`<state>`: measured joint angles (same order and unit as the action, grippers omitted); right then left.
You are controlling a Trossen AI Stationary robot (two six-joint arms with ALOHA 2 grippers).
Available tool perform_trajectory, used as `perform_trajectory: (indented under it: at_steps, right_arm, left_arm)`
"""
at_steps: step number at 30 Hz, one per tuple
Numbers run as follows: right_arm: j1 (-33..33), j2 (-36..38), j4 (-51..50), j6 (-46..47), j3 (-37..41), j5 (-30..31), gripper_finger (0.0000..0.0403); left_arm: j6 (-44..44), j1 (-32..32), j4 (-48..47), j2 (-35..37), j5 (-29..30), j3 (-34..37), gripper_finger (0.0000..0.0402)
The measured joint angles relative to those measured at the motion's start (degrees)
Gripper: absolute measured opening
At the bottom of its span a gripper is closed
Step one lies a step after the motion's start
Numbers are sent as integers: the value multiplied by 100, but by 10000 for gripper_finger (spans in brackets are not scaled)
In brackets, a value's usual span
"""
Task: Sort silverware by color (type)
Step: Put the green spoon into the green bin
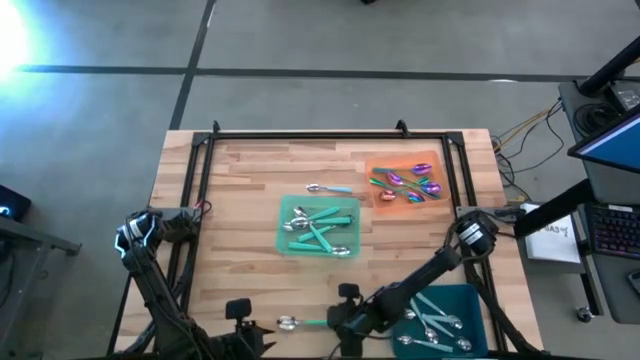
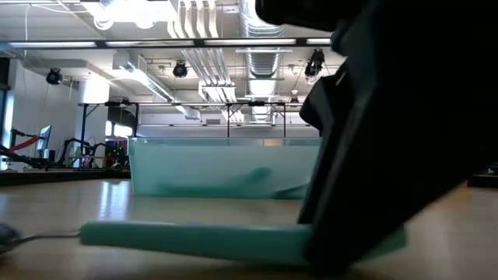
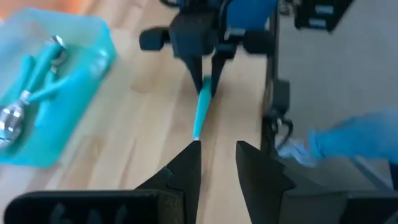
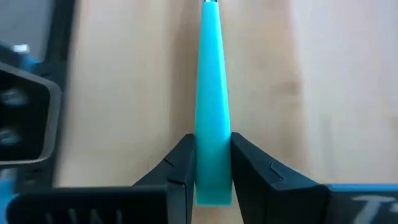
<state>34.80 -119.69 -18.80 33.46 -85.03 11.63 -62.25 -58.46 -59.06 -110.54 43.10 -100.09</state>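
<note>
Right gripper [image 4: 209, 168] is clamped on the teal handle of a spoon [image 1: 303, 322] lying at the worktop's [image 1: 240, 190] near edge, its silver head pointing toward the left gripper [image 3: 217, 163]. That one sits just beside the head, fingers apart, holding nothing. More spoons fill the green tray [image 1: 283, 215], orange tray [image 1: 378, 165] and, seemingly, the teal tray [image 1: 470, 298].

A teal-handled spoon [image 1: 303, 322] with a shiny silver bowl lay flat on the desk near its front edge, its handle end between the fingers of the right pincer [image 4: 210, 180]. Several more teal-handled silver spoons [image 1: 318, 228] lay jumbled in the green tray at mid-desk, and one [image 1: 328, 188] lay alone just behind it. Iridescent purple-pink pieces [image 1: 408, 183] were heaped in the orange tray. Other teal-handled spoons [image 1: 438, 318] lay in the dark teal tray.
</note>
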Motion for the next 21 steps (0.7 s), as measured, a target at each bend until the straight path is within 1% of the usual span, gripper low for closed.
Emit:
perform_trajectory:
  at_steps: [2,5,9,13,17,19,21]
  right_arm:
    - [-88,79,-91,-24,15,57,67]
    - [-206,286,-289,-51,21,327,67]
    - [-308,729,-673,-57,21,1058,67]
    - [-334,1150,-603,-300,19,1790,67]
    - [-269,1536,-124,-681,14,2247,67]
    - [-196,1623,211,-932,12,2366,67]
    - [-105,1668,548,-1278,14,2360,67]
  left_arm:
    - [-24,-2,1,0,188,0,84]
    - [-10,-42,-5,0,282,11,84]
    - [-101,-100,0,-21,305,34,84]
    - [-197,-130,16,-260,526,37,84]
    - [-294,-136,68,-551,1215,37,84]
    - [-296,-136,146,-708,1730,37,84]
    - [-298,-138,166,-870,2383,-17,84]
